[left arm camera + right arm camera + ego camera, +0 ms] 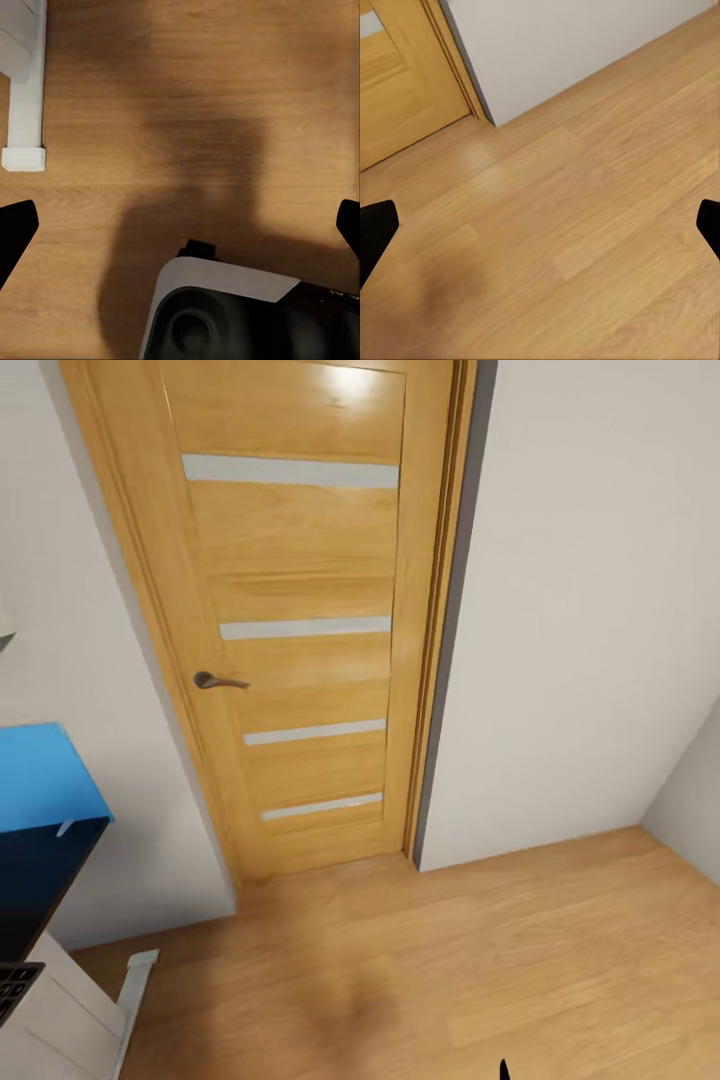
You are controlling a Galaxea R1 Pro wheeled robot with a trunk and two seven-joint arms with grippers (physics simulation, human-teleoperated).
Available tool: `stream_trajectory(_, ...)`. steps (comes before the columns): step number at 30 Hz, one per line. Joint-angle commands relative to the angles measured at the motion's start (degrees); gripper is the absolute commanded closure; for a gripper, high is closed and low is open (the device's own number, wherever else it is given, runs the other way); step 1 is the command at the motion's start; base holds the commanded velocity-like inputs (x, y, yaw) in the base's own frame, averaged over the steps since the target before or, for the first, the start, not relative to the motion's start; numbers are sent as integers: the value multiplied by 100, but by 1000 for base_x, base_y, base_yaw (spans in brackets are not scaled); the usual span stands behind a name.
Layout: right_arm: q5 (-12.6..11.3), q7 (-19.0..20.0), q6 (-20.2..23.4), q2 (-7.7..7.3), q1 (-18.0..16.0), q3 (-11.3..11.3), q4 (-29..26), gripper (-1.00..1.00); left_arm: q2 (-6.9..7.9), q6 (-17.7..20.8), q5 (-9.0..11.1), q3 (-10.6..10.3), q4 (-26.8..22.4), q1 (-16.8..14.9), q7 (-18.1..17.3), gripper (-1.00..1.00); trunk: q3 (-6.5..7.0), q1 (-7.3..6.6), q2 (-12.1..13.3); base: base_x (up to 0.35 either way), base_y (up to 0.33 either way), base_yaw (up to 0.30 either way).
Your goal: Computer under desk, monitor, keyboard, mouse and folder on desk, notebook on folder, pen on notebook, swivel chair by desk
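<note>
We face a closed honey-wood panelled door (300, 620) at twelve o'clock — our left gripper (180, 225) and right gripper (540, 225) both spread, empty; left wrist alone catches a white desk leg (24, 90).

From my head camera I count one wooden door (300, 610), carrying four pale horizontal strips (290, 470) and one lever handle (218, 680). One blue panel (45, 775) sits at the left edge, with one corner of a keyboard (15, 985) low beside it. I count one white leg (24, 90) on the wood floor (585, 247) in the left wrist feed. Each wrist feed gives me two dark fingertips (15, 229) of its pincer, so four fingertips (375, 229) altogether.
</note>
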Motion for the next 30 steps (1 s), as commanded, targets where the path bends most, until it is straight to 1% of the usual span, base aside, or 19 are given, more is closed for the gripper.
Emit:
stream_trajectory(1,-63,47,-7,-3,0,16,-7,-100,3,-23,52,-49,3,-5,38,-100,-6,3,-4,247,-248,280)
stream_trajectory(11,-62,45,-11,-3,0,14,-3,-100,18,-30,52,-49,5,-5,38,-100,-6,3,-4,242,-249,280)
stream_trajectory(16,-67,34,1,-10,0,-1,0,-100,40,-41,59,-32,4,-4,50,-100,-6,3,-4,142,-160,281)
stream_trajectory(20,-70,-103,48,-36,-3,-25,-4,-100,52,-41,62,-18,2,-4,54,-100,-6,3,-4,29,-39,281)
stream_trajectory(22,-69,-269,85,-49,-7,-31,-21,-100,56,-41,69,-1,6,-6,55,-100,-6,3,-4,7,-10,281)
stream_trajectory(24,-73,-320,93,-52,-8,-36,-25,-100,92,-44,76,11,8,-4,60,-100,-6,3,-4,3,-4,281)
stream_trajectory(25,-76,-347,88,-49,-8,-39,-32,-100,164,-46,85,20,9,-3,62,-100,-6,3,-4,2,-2,281)
stream_trajectory(28,-75,-381,52,-29,-9,-38,-25,-100,293,-49,150,45,83,-4,40,-100,-8,3,-4,1,-1,281)
stream_trajectory(29,-76,-430,39,-29,-9,-35,-22,-100,345,-60,354,116,476,-5,21,-100,-11,3,-4,0,0,281)
stream_trajectory(30,-75,-435,38,-29,-9,-35,-22,-100,349,-61,387,124,543,-3,19,-100,-14,3,-4,0,0,281)
